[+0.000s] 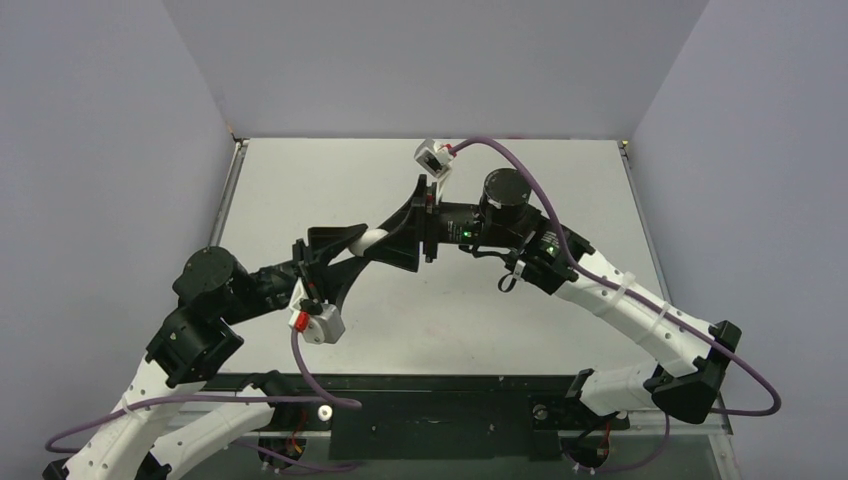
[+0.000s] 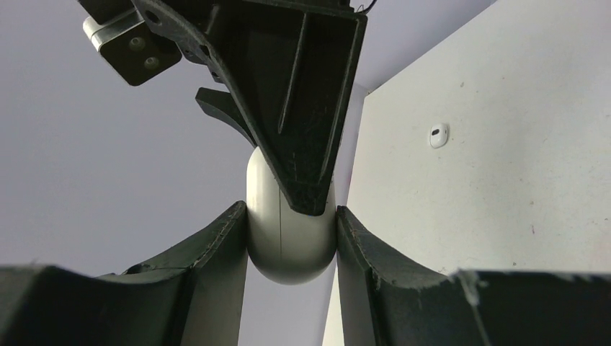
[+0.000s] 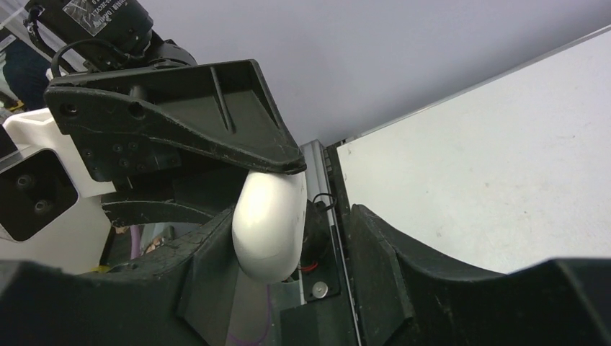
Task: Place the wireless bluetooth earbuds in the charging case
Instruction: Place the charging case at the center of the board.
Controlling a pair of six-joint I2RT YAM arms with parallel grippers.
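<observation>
The charging case (image 2: 288,238), a glossy white pebble with its seam closed, hangs above the table, pinched between both fingers of my left gripper (image 2: 292,216). In the top view the case (image 1: 372,237) sits mid-table between the left gripper (image 1: 345,250) and the right gripper (image 1: 400,240). My right gripper (image 3: 292,216) meets it from the opposite side. Its jaws straddle the case (image 3: 268,223): one finger touches the case and the other stands apart with a clear gap. One tiny white earbud (image 2: 438,135) lies on the table beyond the case.
The white table (image 1: 520,320) is enclosed by grey walls at the back and on both sides. Purple cables (image 1: 560,200) loop over both arms. A black rail (image 1: 430,395) runs along the near edge between the arm bases.
</observation>
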